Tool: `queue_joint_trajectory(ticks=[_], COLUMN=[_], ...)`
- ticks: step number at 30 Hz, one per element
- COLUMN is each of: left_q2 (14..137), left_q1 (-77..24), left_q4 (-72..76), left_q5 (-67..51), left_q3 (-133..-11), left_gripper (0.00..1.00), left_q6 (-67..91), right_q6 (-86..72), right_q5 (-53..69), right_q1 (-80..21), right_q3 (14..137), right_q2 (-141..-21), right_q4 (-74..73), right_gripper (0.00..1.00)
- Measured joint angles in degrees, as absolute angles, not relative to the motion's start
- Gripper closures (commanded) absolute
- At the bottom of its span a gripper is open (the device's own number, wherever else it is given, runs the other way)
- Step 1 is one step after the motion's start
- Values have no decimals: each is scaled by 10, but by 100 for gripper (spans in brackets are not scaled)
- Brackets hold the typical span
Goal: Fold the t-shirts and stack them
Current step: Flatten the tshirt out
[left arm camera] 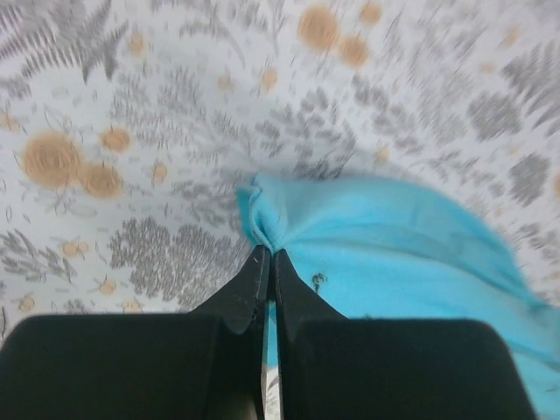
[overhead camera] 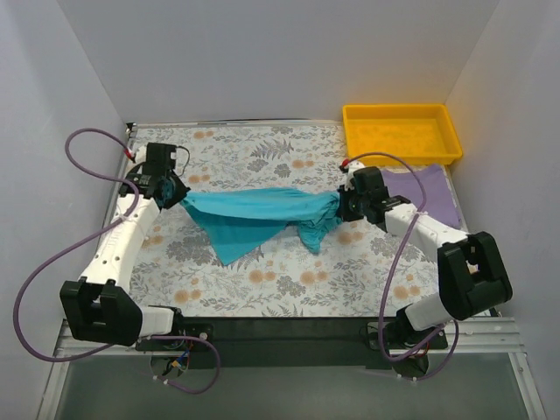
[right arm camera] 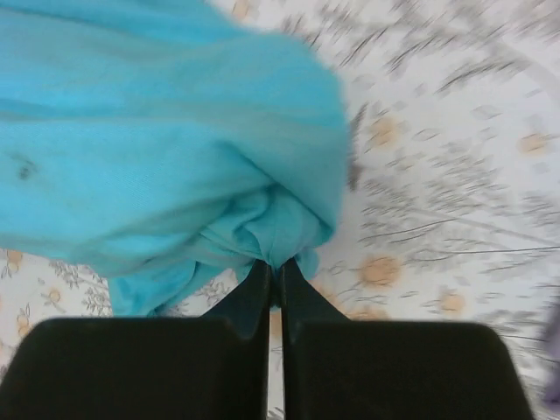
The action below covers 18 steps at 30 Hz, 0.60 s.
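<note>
Cloth stretches between our arms: our left gripper (left arm camera: 268, 255) is pinched tight on one bunched end of the teal t-shirt (overhead camera: 254, 214), and our right gripper (right arm camera: 273, 265) is pinched on the other. The shirt spans the middle of the floral table (overhead camera: 262, 293). We see the lavender t-shirt (overhead camera: 430, 194) lying flat by the right edge, just in front of the yellow tray (overhead camera: 402, 131).

Looks like a robotics lab cell. Walled by plain white panels (overhead camera: 262, 52) on three sides of the floral-covered table (overhead camera: 289, 293). Fitted with cabled left arm (overhead camera: 122, 241) and right arm (overhead camera: 429, 232) bolted at that table's near edge.
</note>
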<state>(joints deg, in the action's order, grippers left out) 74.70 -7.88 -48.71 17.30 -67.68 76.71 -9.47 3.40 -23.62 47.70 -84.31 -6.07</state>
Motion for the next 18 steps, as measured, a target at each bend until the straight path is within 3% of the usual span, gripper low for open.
queue_joint_trajectory(ticks=[9,18], left_q2=[755,728], left_q1=[-46,-45], left_q4=[-489,-509], left_q5=[187,220], left_q3=[-840,-877], left_gripper=[100,100], left_q6=[717,692], right_q6=[-17,27], right_q5=[-111,-185], right_q1=[-219,-222], right_q3=[694,752], right_q2=[-744,-667], right_q4=[-201,-286], right_gripper=[99,96])
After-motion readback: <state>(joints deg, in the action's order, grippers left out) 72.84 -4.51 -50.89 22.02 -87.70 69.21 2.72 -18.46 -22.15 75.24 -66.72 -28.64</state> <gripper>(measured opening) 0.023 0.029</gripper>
